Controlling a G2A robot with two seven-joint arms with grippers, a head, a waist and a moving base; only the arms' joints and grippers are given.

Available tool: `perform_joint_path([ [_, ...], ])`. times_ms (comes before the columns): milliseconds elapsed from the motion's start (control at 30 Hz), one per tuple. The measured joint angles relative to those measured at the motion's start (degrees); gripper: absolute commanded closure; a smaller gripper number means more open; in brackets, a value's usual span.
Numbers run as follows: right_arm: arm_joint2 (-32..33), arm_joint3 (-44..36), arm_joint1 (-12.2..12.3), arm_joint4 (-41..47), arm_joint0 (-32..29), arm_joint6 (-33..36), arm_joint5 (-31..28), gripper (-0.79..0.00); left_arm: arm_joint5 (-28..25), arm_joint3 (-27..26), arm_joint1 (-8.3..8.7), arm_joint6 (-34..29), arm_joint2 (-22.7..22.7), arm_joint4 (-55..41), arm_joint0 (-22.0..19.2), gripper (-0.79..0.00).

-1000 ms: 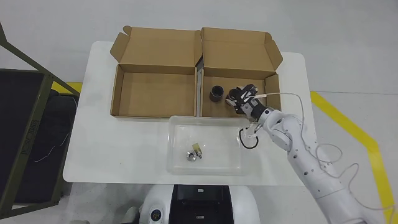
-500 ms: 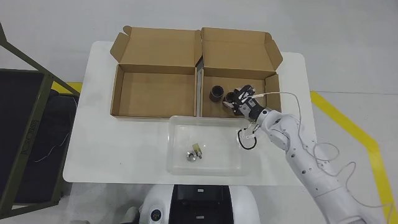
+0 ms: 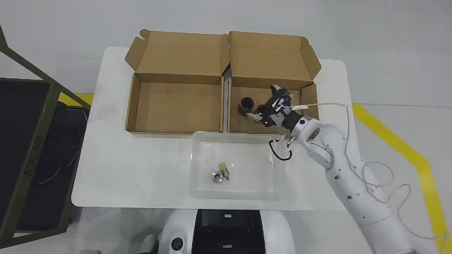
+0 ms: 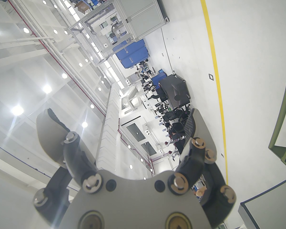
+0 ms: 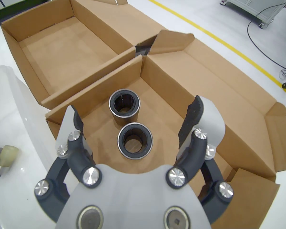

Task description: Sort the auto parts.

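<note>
From above, we see the right box (image 3: 272,83) standing open on the white table (image 3: 141,162), with the left box (image 3: 176,106) touching its side. The clear tray (image 3: 194,162) lies just in front of the right box, toward the robot. The right gripper (image 3: 274,106) hangs over the floor of the right box, near its front wall. One black sleeve (image 3: 246,104) stands upright inside the right box, close to the wall it shares with the left box. A small pale part (image 3: 222,174) rests in the tray, well apart from the right box.

In the left wrist view, the left gripper (image 4: 121,120) points out into the hall, its fingers (image 4: 50,122) spread wide with nothing between them. We cannot place it against the right box from here.

In the right wrist view, the right gripper (image 5: 133,108) is spread wide above the right box (image 5: 181,67) and holds nothing. The black sleeve (image 5: 124,107) stands upright near the wall on the left box's (image 5: 62,48) side. A second black sleeve (image 5: 135,141) stands upright just beside it on the box floor, below the gap between the fingers (image 5: 197,117) and touched by neither. Outside the right box, past its front wall, the small pale part (image 5: 4,156) lies in the tray (image 5: 4,72).
</note>
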Motion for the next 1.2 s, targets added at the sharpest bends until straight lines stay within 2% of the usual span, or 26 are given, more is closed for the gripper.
perform_joint_path([
  [267,0.0,-11.9,0.4,3.5,-3.5,5.0,-4.1,-0.785,0.0,0.0,0.0,0.0,0.0,0.0,0.0,-0.785],
  [567,-1.2,-21.9,1.2,4.5,-8.1,7.9,-12.2,-0.785,0.0,0.0,0.0,0.0,0.0,0.0,0.0,-0.785],
  [867,-4.1,-22.5,1.5,3.5,-9.4,9.0,-17.2,-0.785,0.0,0.0,0.0,0.0,0.0,0.0,0.0,-0.785],
  [1200,-6.3,-20.4,2.0,-3.7,-9.4,8.6,-21.3,-0.785,0.0,0.0,0.0,0.0,0.0,0.0,0.0,-0.785],
])
